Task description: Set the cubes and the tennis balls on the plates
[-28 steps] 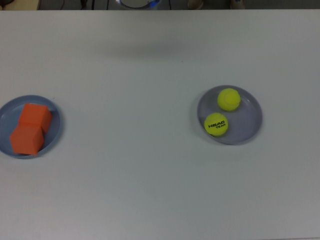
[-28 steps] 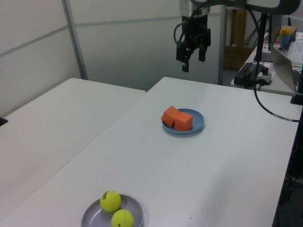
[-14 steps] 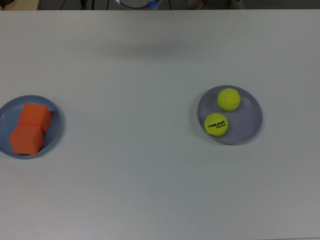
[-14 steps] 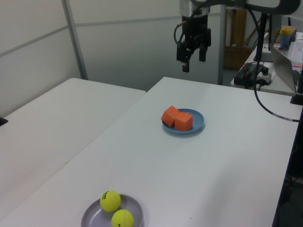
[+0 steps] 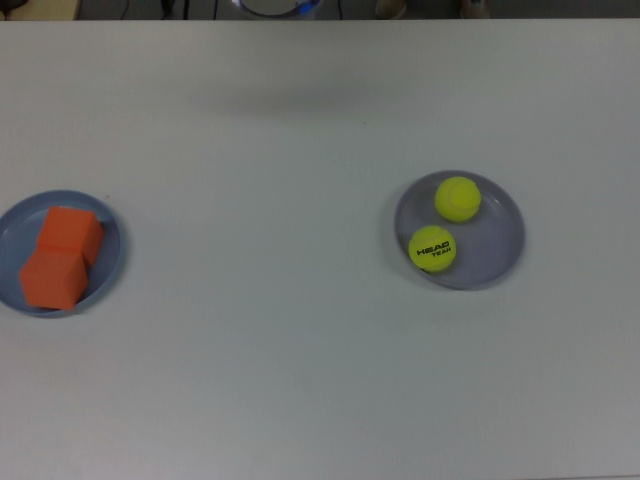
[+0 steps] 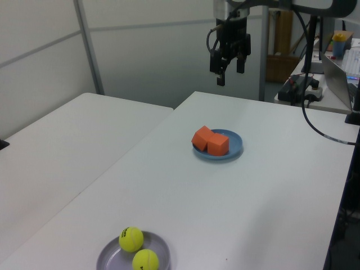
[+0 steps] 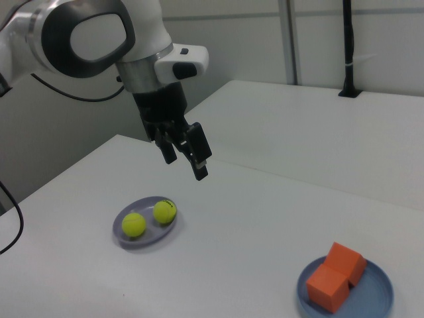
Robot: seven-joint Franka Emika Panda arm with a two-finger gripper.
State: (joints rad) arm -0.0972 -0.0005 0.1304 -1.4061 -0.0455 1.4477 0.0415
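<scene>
In the top view nothing has moved since the earlier pictures. The white table (image 5: 300, 380) fills the view. The blue plate (image 5: 108, 245) sits at the top view's left edge, and the two orange cubes (image 5: 60, 257) lie on it, touching each other. Well apart from the blue plate, toward the top view's right, is the lavender plate (image 5: 495, 245). Two tennis balls (image 5: 445, 223) rest on it close together, and the lower one shows black "HEAD" letters. The arm does not show here.

In the left view everything is also in the same place as before. The blue plate (image 6: 233, 147) with the cubes (image 6: 210, 140) is in the middle of the table (image 6: 264, 191). The lavender plate (image 6: 107, 257) with the tennis balls (image 6: 137, 249) is much nearer the camera. A second white table (image 6: 62, 146) stands beside the first, with grey wall panels behind. Past the blue plate is a cluttered desk (image 6: 329, 62), maybe with a laptop on it. The gripper (image 6: 229, 64) hangs high above the table, on the near side of the blue plate. Its fingers are spread apart, with nothing in them, touching nothing.

In the right view the blue plate (image 7: 377, 291) with the cubes (image 7: 336, 275) is at the bottom right. The lavender plate (image 7: 126, 235) with the balls (image 7: 148, 218) is well apart from it. The gripper (image 7: 185, 151) hangs in the air above, fingers apart and bare.
</scene>
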